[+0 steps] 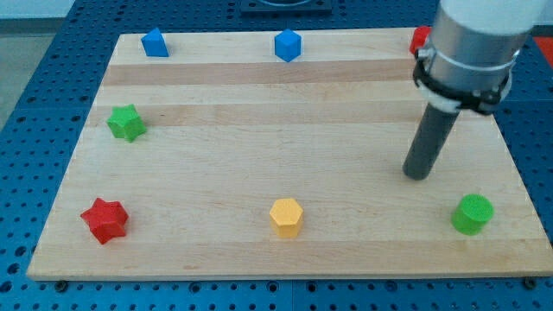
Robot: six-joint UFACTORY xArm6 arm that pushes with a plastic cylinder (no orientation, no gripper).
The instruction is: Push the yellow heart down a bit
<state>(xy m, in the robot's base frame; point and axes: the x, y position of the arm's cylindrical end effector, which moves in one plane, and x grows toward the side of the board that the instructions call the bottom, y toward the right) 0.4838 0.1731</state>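
Note:
My tip rests on the wooden board at the view's right, with the arm's grey body above it. No yellow heart shows in this view. The only yellow block is a yellow hexagon near the bottom edge at the middle, well to the left of and below my tip. A green cylinder stands just below and to the right of my tip, apart from it.
A blue block and a blue cube sit along the top edge. A red block at the top right is partly hidden by the arm. A green star is at the left and a red star at the bottom left.

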